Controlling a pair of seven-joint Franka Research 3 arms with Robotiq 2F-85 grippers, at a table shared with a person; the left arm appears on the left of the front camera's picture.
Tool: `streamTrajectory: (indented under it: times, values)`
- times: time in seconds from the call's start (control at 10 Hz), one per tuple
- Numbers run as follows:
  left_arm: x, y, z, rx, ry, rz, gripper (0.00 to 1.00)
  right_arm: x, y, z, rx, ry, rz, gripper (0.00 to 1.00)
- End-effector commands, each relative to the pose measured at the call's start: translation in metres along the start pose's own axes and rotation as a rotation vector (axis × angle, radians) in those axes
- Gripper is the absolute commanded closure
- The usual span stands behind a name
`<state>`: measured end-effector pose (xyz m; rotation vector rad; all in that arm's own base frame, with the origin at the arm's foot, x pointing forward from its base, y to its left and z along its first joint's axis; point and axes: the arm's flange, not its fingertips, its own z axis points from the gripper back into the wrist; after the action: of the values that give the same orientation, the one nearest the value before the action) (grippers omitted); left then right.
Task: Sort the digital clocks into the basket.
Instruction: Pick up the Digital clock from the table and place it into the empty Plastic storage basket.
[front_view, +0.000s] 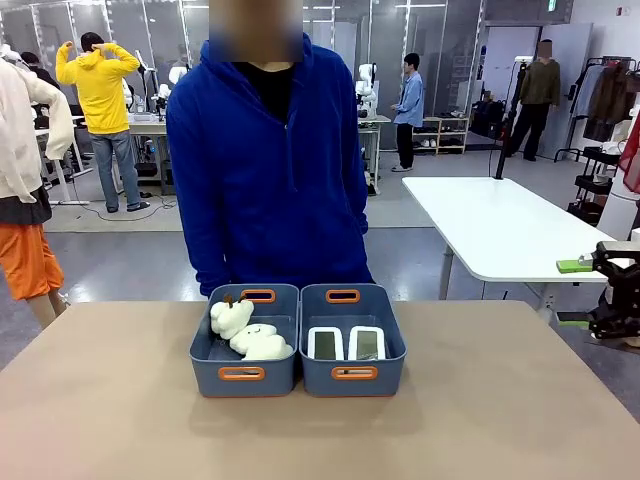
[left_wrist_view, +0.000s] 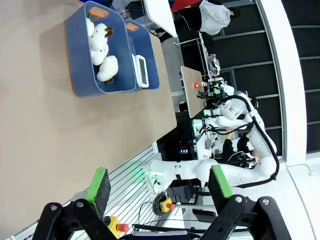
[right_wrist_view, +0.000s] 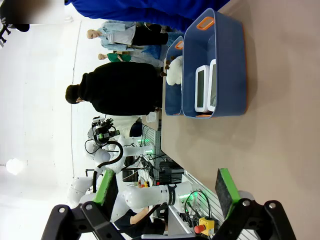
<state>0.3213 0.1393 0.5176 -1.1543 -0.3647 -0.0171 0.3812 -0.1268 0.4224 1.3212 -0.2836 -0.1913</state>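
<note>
Both clocks (front_view: 346, 344) are lying side by side in the basket (front_view: 352, 378) at twelve o'clock; sorting looks finished. The left gripper (left_wrist_view: 159, 186) and right gripper (right_wrist_view: 167, 186) are hanging wide open, gripping nothing.

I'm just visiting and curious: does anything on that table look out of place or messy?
Nothing stands out. Both digital clocks lie side by side in the right basket; the plush toys sit in its twin, and the two stand together.
</note>
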Motion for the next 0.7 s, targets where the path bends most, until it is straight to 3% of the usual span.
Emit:
streamTrajectory:
  times: [0.0,0.6]
  values:
    - [0.0048,-0.0025,0.0029,0.000,-0.007,0.014,0.00,0.0005,0.0047,0.0016,-0.017,0.005,-0.020,0.00]
    - [0.0048,-0.0025,0.0029,0.000,-0.007,0.014,0.00,0.0005,0.0047,0.0016,-0.017,0.005,-0.020,0.00]
